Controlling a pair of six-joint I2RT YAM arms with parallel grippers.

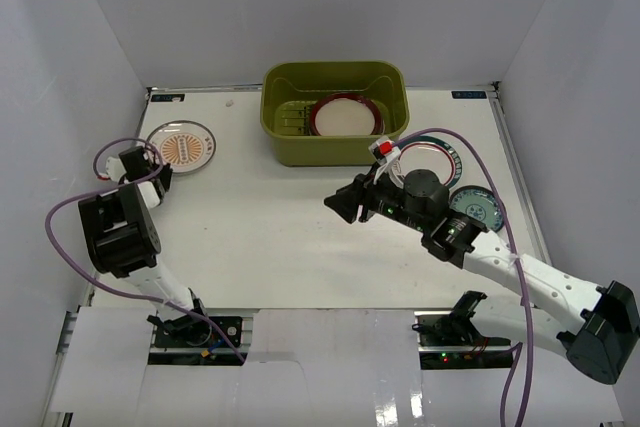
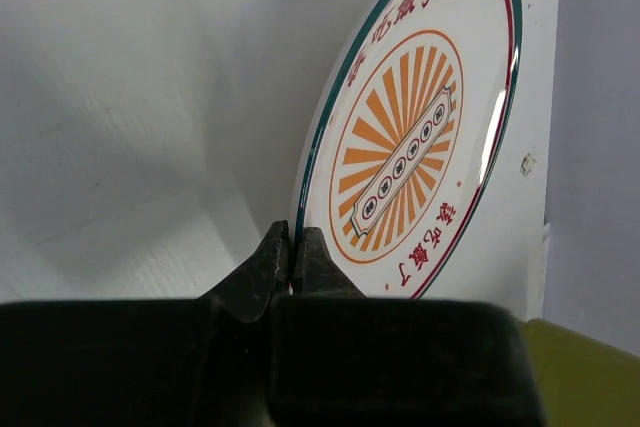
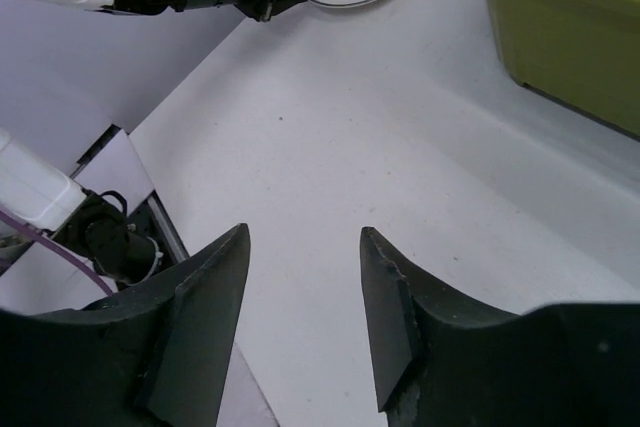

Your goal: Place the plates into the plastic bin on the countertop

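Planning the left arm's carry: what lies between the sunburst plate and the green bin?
Nothing but bare countertop separates the sunburst plate and the bin, as the top external view shows.

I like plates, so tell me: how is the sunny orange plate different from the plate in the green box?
The sunburst plate has orange rays in its middle; the red-rimmed plate is plain cream inside. The sunburst plate lies on the countertop, its edge pinched by the left gripper; the red-rimmed plate sits in the bin, untouched. Both are round.

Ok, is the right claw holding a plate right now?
No, the right claw is open, with only bare countertop showing between its fingers.
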